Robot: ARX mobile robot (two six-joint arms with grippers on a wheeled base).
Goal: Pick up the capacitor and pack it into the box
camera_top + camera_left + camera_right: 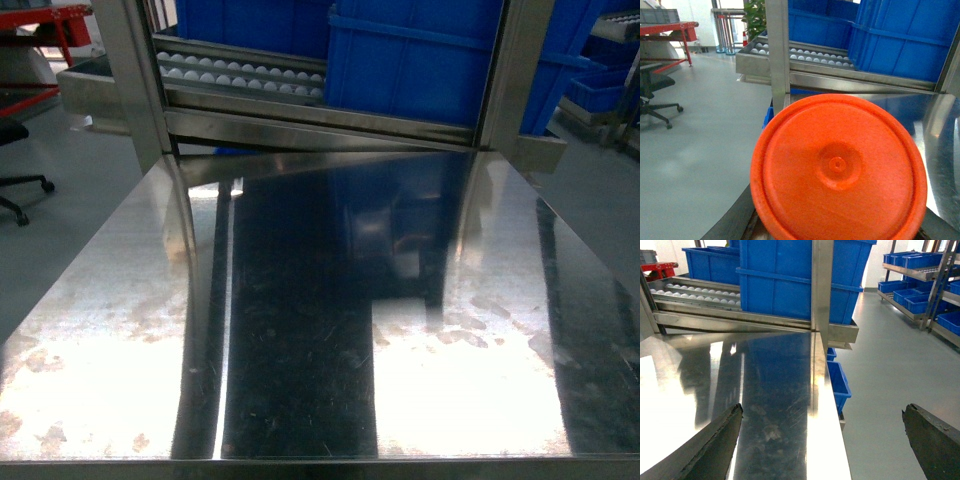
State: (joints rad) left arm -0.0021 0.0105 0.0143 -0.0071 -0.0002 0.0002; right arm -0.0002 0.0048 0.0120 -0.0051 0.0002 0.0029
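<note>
Though neither capacitor nor box shows in any view, the task reads as under way, with a grasp already made; the next move calls for finding both before any further reach. Head view: bare steel counter point(300, 350), scuffed and glaring with reflections, nothing on it; behind the counter a steel rack with a roller conveyor point(240, 75) and blue bins point(420, 60); no arm visible. Left wrist view: an orange round lid-like disc point(840, 170) fills the foreground, in front of the left tool, which is closed on the disc and holding it. Left of the counter, grey floor and an office chair point(655, 100). Right wrist view: right tool point(822, 440) released, jaws spread wide, straddling the counter's right edge, grasping nothing. Right of the counter, open floor, low blue bins, shelving point(920, 285) with more bins.
</note>
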